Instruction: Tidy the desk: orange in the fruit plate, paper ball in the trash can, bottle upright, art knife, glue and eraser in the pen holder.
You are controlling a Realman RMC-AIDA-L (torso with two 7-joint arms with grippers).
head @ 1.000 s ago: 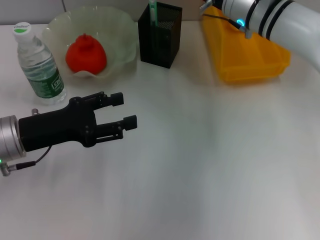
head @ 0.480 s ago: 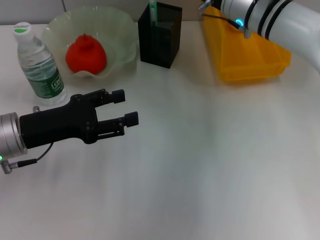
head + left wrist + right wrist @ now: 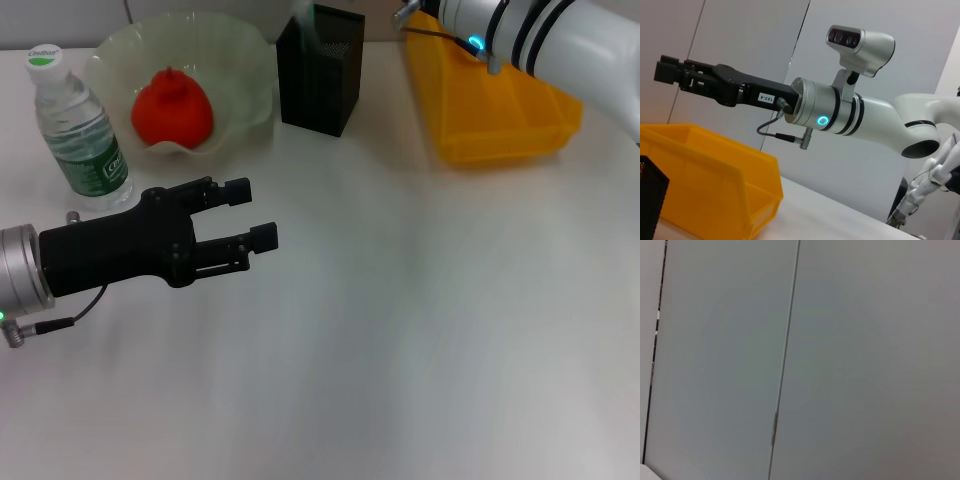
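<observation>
The orange [image 3: 172,108] lies in the pale green fruit plate [image 3: 247,62] at the back left. To the plate's left the bottle [image 3: 80,130] stands upright with its cap on. The black mesh pen holder [image 3: 320,80] stands to the plate's right. My left gripper [image 3: 258,212] hovers open and holding nothing over the bare table in front of the plate. In the left wrist view my right gripper [image 3: 664,70] is raised above the yellow trash can [image 3: 500,120]. The paper ball, art knife, glue and eraser are out of view.
The white table [image 3: 420,330] stretches across the front and right. My right arm's white forearm [image 3: 560,40] crosses the back right corner above the yellow trash can. A grey wall panel fills the right wrist view.
The green-tipped stick that stood out of the pen holder now shows only as a blur above its rim. My left gripper crept slightly forward a second ago and has held still since.
</observation>
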